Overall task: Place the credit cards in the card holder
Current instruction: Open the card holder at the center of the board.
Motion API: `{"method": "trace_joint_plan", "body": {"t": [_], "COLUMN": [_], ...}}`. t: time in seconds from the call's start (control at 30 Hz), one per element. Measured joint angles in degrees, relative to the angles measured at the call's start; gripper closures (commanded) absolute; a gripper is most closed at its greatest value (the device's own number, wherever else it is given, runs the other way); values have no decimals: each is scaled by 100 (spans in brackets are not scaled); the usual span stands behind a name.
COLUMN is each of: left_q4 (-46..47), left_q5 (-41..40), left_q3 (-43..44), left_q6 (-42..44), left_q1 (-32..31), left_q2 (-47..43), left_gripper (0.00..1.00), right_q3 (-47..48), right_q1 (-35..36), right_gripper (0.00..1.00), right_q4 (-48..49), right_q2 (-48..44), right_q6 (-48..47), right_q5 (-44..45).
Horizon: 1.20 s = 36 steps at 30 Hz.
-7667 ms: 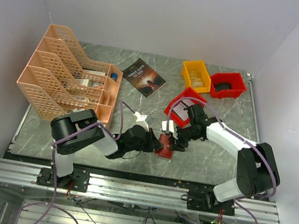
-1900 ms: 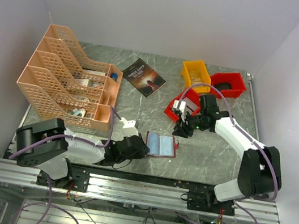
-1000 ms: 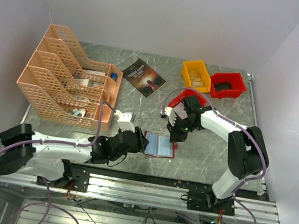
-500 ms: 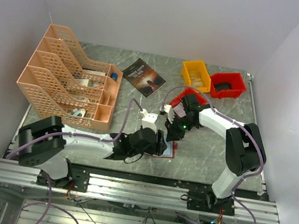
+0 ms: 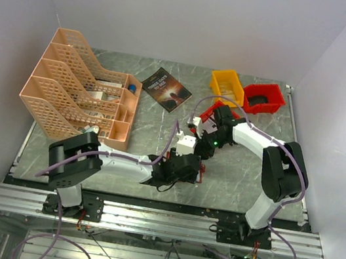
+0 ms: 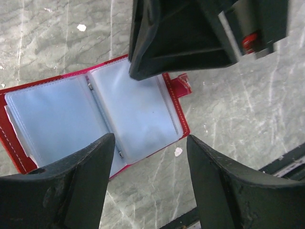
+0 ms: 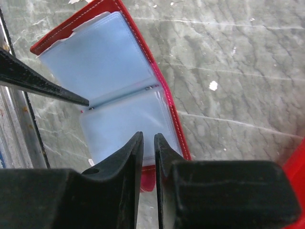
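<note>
The card holder (image 6: pixel 71 119) lies open on the table, a red cover with pale clear pockets (image 7: pixel 102 67) facing up. My left gripper (image 6: pixel 151 138) hangs open right above it, its fingers wide apart and empty. In the top view this gripper (image 5: pixel 191 170) covers most of the holder, leaving only a red edge (image 5: pixel 202 169). My right gripper (image 7: pixel 148 135) is low over the holder's near page. Its jaws are a narrow slit apart with nothing between them. From above it (image 5: pixel 200 151) sits just behind the left one. No credit cards show clearly.
A red bin (image 5: pixel 211 109) sits half hidden under the right arm. Yellow (image 5: pixel 227 85) and red (image 5: pixel 264 98) bins stand at the back right. There is a dark book (image 5: pixel 166 88) at the back middle and an orange file rack (image 5: pixel 82 98) on the left. The table's metal rail (image 5: pixel 158 220) runs along the front.
My left gripper has risen a little over the open card holder, and its jaws have widened. The right gripper stayed over the holder and its jaws narrowed to a slit.
</note>
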Motion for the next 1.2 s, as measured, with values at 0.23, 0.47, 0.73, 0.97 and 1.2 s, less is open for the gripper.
{"method": "trace_joint_plan", "body": {"t": [0.23, 0.47, 0.73, 0.97, 1.2], "left_q4": [-590, -815, -769, -83, 957], "left_q5": [-326, -472, -507, -297, 216], "left_q3": [522, 678, 654, -61, -868], "left_q6": [-136, -197, -310, -599, -968], "left_q1": [-39, -39, -39, 140, 433], "left_q2": [629, 863, 894, 529, 254], "left_gripper": [33, 45, 74, 88, 93], "right_q3": [0, 0, 0, 0, -2], "right_q1": [-240, -256, -258, -264, -284], "right_gripper": [84, 84, 83, 83, 83], "right_q4": [-2, -4, -7, -20, -96], "right_q2": [-133, -195, -195, -203, -223], "right_q6": [0, 0, -2, -2, -149], "right_q5": [-63, -101, -98, -92, 52]}}
